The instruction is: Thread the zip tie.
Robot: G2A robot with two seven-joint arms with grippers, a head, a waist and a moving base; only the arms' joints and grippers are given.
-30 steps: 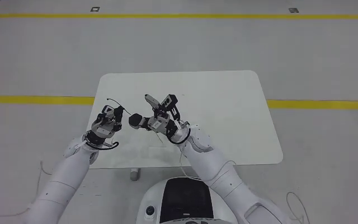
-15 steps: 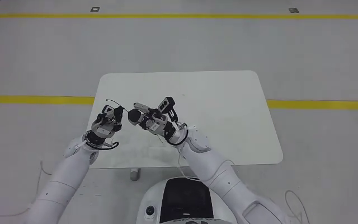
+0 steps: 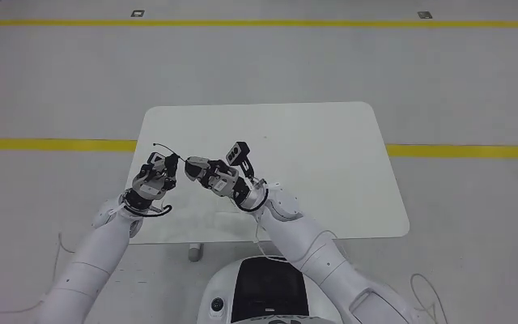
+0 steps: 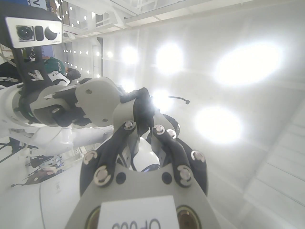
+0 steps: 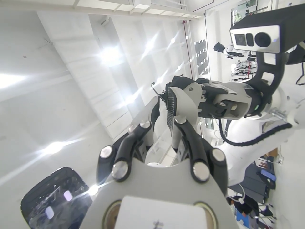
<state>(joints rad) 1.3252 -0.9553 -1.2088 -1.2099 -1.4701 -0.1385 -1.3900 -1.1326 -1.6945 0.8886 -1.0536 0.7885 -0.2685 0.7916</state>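
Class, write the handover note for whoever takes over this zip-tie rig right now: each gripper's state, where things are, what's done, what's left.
Left gripper: shut on the zip tie, held up above the table.
Right gripper: closing, nearly shut, tips close beside the left gripper and the tie.
Done: tie is off the table and both grippers are together.
Left: the tie's free end curls out loose with no closed loop, so threading is not yet done.

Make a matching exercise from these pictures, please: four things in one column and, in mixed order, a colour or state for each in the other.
Things:
A. zip tie
B. table
C. floor line
D. left gripper

Colour or state:
1. yellow
2. shut on the zip tie
3. black and thin
4. white

Pairs: A-3, B-4, C-1, D-2.
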